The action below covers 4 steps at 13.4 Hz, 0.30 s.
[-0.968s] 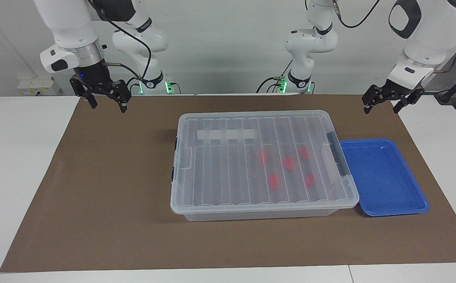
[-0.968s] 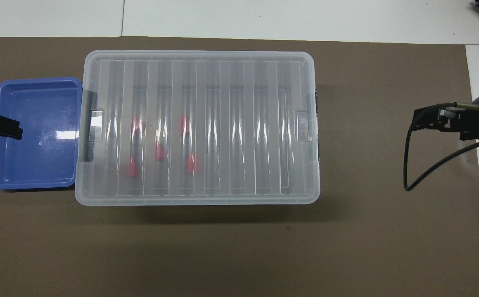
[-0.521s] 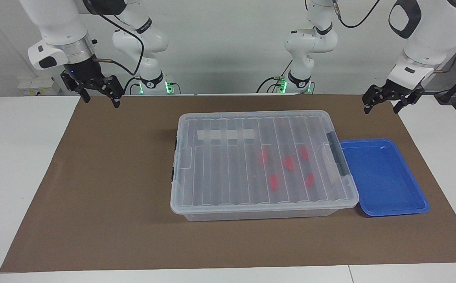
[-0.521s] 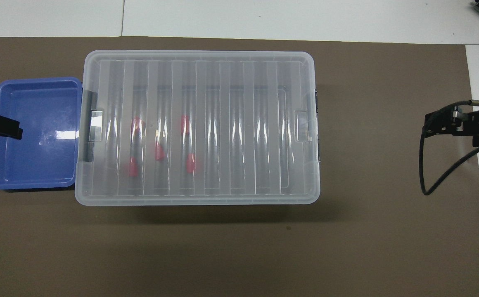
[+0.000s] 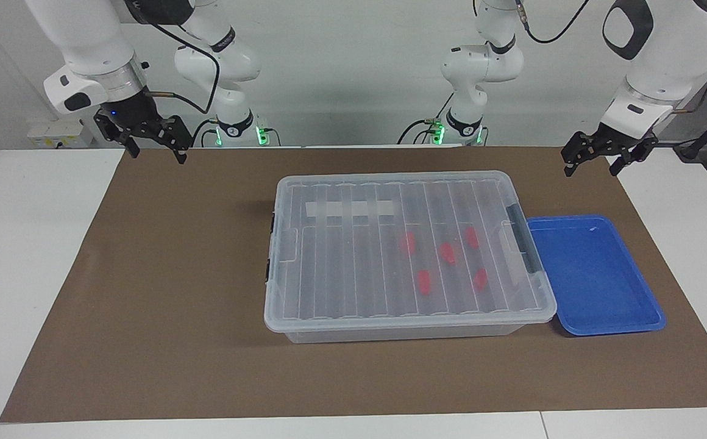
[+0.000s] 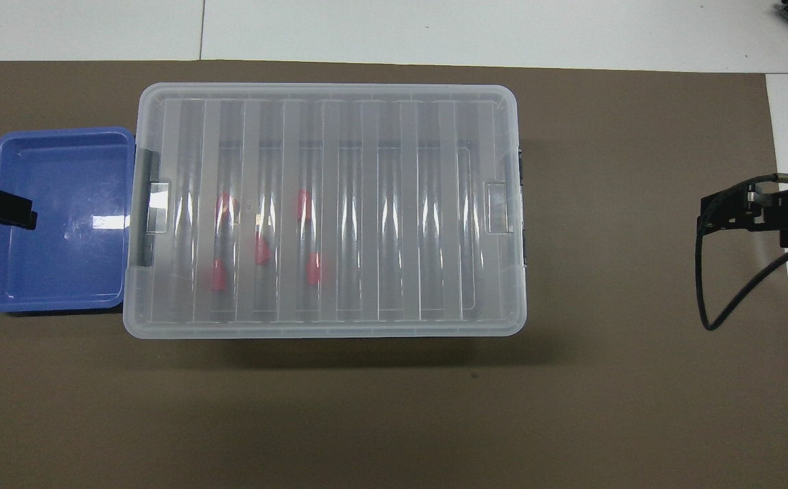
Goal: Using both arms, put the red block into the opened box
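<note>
The clear box [image 5: 329, 274] [image 6: 489, 109] stands mid-mat with its ribbed lid lying flat on it. Several red blocks [image 5: 447, 252] [image 6: 263, 250] show through the lid, inside the box, toward the left arm's end. My right gripper [image 5: 156, 155] [image 6: 733, 212] hangs open and empty over the mat's edge at the right arm's end. Open and empty too, my left gripper [image 5: 591, 172] [image 6: 0, 207] hangs high over the mat by the blue tray's outer edge. Neither gripper touches the box.
A shallow blue tray [image 5: 634, 317] [image 6: 61, 136] lies against the box's black-handled end [image 5: 523, 244], toward the left arm's end, with nothing in it. A brown mat [image 5: 164, 292] covers the white table under everything.
My right gripper has risen and drawn back toward the right arm's end of the mat, still open. The left gripper, box and blocks have not moved.
</note>
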{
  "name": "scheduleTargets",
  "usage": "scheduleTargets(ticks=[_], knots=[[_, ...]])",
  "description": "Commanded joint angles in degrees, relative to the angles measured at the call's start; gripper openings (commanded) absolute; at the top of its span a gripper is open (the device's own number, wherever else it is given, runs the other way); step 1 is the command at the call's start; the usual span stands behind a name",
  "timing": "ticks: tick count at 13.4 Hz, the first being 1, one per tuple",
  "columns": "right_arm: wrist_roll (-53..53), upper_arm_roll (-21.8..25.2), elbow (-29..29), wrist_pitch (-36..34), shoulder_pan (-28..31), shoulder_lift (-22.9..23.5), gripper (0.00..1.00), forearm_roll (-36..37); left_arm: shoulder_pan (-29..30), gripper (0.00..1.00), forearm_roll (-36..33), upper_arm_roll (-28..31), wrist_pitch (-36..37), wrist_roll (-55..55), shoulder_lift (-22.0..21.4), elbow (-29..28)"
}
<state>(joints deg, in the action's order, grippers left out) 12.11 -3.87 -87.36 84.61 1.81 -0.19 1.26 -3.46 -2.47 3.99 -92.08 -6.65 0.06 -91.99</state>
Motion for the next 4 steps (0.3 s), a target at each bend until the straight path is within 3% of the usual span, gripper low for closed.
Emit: scheduleTargets(ticks=[1, 4], knots=[[-0.69, -0.35, -0.27, -0.49, 0.83, -0.25, 1.0, -0.56, -0.05, 1.0, 0.54, 0.32, 1.02, -0.12, -0.76, -0.03], [-0.95, -0.35, -0.53, -0.41, 0.83, -0.34, 1.0, -0.56, -0.05, 1.0, 0.54, 0.32, 1.02, -0.12, -0.76, -0.03]])
